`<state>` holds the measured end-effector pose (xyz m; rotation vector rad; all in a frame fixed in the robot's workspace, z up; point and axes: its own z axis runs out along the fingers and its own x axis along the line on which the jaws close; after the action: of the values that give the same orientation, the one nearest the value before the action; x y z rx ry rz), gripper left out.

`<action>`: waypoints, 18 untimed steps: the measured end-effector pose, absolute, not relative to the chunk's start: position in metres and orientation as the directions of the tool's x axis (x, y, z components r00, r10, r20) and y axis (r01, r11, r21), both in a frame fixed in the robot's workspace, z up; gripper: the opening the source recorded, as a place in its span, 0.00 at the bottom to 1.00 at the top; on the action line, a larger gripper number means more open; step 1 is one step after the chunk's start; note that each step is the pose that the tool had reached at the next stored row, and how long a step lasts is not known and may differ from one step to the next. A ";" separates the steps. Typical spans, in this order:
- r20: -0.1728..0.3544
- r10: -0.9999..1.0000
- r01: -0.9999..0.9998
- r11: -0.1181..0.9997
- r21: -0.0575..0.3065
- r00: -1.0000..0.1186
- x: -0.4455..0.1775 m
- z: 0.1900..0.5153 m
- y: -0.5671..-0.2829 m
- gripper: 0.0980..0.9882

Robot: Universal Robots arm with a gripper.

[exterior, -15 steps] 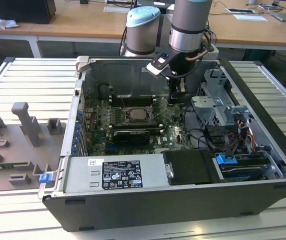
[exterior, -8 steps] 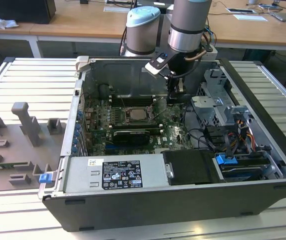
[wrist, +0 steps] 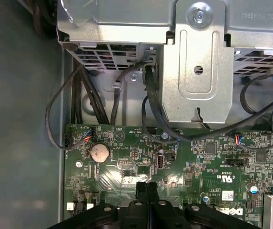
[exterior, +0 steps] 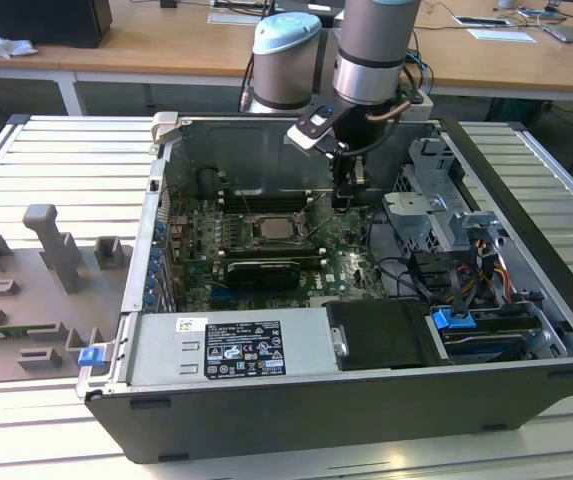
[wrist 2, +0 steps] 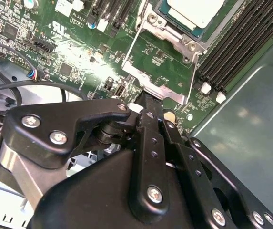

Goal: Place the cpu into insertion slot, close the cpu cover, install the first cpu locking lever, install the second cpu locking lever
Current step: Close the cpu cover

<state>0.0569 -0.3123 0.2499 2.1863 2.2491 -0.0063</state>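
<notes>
while the gripper [wrist 2: 148,99] hangs low over the motherboard [wrist 2: 79,57], its fingers are pressed together.
the cpu [wrist 2: 193,10] sits in the insertion slot [wrist 2: 151,21], the cpu cover [wrist 2: 176,37] standing open; the fingertips [wrist 2: 148,109] are at a silver tab [wrist 2: 150,85] just beside it.

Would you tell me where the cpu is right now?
In the exterior view, the cpu sits in the slot, to the exterior view's left of the tool.
</notes>
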 end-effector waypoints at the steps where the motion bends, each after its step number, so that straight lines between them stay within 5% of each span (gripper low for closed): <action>1: -0.006 1.000 1.000 0.028 0.001 -0.028 0.057 0.250 -0.312 0.01; 18: -0.005 1.000 1.000 0.029 0.001 -0.029 0.046 0.250 -0.312 0.01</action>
<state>0.0455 -0.3123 0.2499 2.1866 2.2498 -0.0050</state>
